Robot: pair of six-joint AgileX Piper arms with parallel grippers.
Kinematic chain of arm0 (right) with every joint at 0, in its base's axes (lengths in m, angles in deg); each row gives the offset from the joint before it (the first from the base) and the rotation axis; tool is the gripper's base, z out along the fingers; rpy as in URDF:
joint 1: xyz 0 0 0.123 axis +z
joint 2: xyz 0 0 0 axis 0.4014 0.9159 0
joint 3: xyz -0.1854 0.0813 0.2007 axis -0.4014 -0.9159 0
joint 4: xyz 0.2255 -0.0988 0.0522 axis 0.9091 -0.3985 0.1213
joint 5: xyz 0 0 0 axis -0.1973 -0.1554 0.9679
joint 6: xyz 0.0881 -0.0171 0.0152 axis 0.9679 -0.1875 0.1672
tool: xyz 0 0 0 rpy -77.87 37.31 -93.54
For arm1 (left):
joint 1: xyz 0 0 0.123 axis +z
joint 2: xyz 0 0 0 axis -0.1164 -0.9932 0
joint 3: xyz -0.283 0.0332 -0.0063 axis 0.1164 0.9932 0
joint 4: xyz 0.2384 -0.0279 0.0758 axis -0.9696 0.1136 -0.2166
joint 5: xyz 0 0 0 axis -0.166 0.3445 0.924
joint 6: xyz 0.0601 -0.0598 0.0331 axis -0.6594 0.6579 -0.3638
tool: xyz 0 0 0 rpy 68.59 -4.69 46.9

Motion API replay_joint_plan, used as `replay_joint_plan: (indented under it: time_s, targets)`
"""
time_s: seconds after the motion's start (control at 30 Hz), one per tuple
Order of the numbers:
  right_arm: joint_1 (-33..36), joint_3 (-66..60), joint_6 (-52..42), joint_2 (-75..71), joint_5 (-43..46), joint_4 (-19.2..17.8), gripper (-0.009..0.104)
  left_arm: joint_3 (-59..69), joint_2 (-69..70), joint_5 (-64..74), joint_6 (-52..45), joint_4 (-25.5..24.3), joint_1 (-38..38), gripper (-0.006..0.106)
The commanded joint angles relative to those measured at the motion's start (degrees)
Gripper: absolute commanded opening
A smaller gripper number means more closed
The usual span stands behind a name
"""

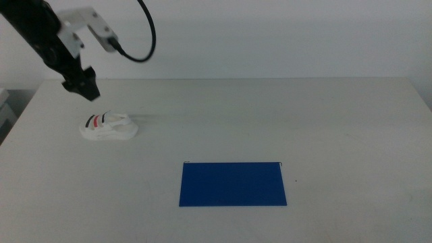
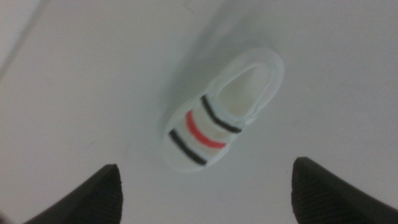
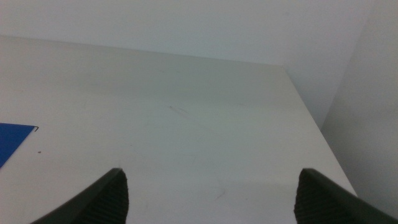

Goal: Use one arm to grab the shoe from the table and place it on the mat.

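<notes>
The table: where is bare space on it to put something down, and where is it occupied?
The table is bare right of the mat, and between the mat and the far edge. The mat's top is bare too. Only the far left is occupied: the shoe lies there, with the open left gripper above it. The right gripper waits out of the middle view.

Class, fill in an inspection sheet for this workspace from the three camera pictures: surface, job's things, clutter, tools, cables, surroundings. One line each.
Surface: off-white table, a few faint marks.
Job's things: shoe upright on the table at its left side, apart from the blue mat lying flat nearer the front.
Clutter: nothing seen.
Tools: left tool above the shoe, jaws open, not touching it; right tool open, holding nothing, out of the middle view.
Cables: black cable looping off the left arm.
Surroundings: plain pale wall.
</notes>
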Motion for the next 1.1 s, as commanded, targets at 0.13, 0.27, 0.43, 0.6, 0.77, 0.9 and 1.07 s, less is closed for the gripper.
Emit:
replay_joint_plan:
  time_s: [0.13,0.27,0.43,0.6,0.77,0.9,1.07]
  targets:
    - [-0.1,-0.3,-0.6,0.2,4.2,-0.5,0.078,-1.8,-0.1,4.2,-6.4,-0.6,-1.6,0.093]
    - [-0.1,-0.3,-0.6,0.2,4.2,-0.5,0.078,-1.9,-2.5,4.2,-17.3,-0.9,-2.7,0.093]
    - [-0.1,-0.3,-0.6,0.2,4.2,-0.5,0.078,-2.0,-4.9,4.1,-21.6,-1.3,-2.8,0.093]
    - [-0.1,-0.3,-0.6,0.2,4.2,-0.5,0.078,-2.0,-7.7,2.6,-26.0,-1.7,-2.8,0.093]
    - [-0.1,-0.3,-0.6,0.2,4.2,-0.5,0.078,-2.0,-10.5,0.3,-27.7,-1.6,-2.8,0.093]
    - [-0.1,-0.3,-0.6,0.2,4.2,-0.5,0.078,-2.0,-12.0,-0.1,-27.7,-1.4,-2.8,0.093]
    - [-0.1,-0.3,-0.6,0.2,4.2,-0.5,0.078,-2.0,-12.5,0.0,-27.7,-1.5,-2.8,0.083]
